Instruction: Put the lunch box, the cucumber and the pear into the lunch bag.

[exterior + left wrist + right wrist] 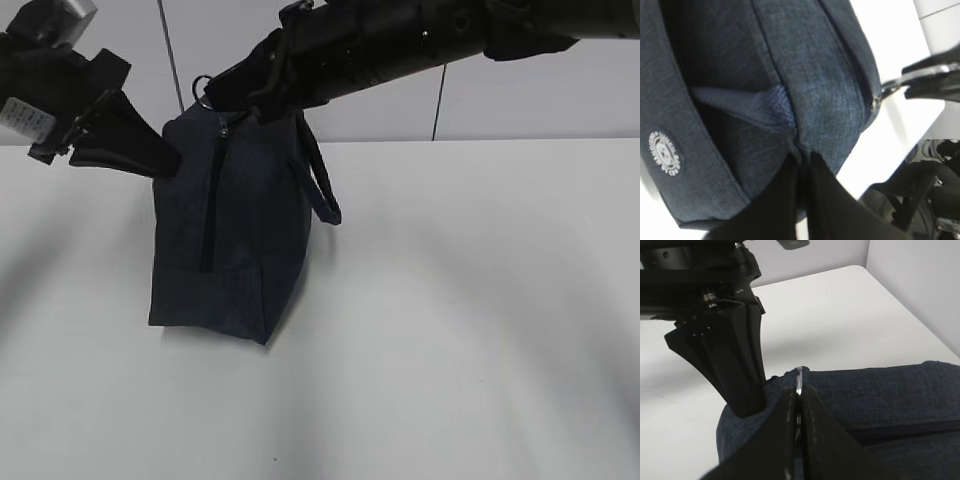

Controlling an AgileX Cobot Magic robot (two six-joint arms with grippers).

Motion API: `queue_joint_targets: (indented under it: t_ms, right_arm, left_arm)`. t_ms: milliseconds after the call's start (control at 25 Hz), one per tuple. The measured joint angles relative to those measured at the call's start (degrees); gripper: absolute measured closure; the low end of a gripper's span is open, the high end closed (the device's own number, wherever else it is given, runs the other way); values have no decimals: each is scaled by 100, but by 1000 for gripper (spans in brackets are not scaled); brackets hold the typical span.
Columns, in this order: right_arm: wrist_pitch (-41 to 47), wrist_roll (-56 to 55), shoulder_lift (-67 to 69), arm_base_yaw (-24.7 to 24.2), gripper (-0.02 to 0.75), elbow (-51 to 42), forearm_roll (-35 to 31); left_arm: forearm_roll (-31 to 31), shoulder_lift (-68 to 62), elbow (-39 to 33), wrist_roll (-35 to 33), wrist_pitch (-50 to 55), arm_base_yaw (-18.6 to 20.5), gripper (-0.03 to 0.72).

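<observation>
White table (480, 330), matte and plain, fills the lower part of the exterior view. Behind it a pale wall (540, 90) of flat panels, split by thin dark vertical seams (437, 100) (two visible). Light is soft and diffuse; broad, faint grey shadows lie across the tabletop. In the right wrist view the table's far corner (860, 267) meets another light panel (920, 285), possibly a side partition.

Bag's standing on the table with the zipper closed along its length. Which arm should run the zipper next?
Right, probably. The right gripper is shut on the ring pull at the zipper's top end. The left gripper is pinching the lunch bag's fabric, so it looks better suited to bracing.
</observation>
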State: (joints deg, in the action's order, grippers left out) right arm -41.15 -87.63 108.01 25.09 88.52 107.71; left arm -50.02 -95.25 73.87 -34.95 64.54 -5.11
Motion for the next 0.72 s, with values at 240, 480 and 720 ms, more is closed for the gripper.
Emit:
queue_joint_targets:
  t_ms: [240, 480, 720]
  right_arm:
    - [-323, -248, 0, -14, 754, 0, 0]
    - [-161, -289, 0, -28, 754, 0, 0]
    - [143, -289, 0, -28, 754, 0, 0]
  left_arm:
    - [376, 17, 0, 279, 77, -137, 677]
    - [712, 40, 0, 355, -26, -239, 678]
    - [778, 46, 0, 376, -97, -244, 677]
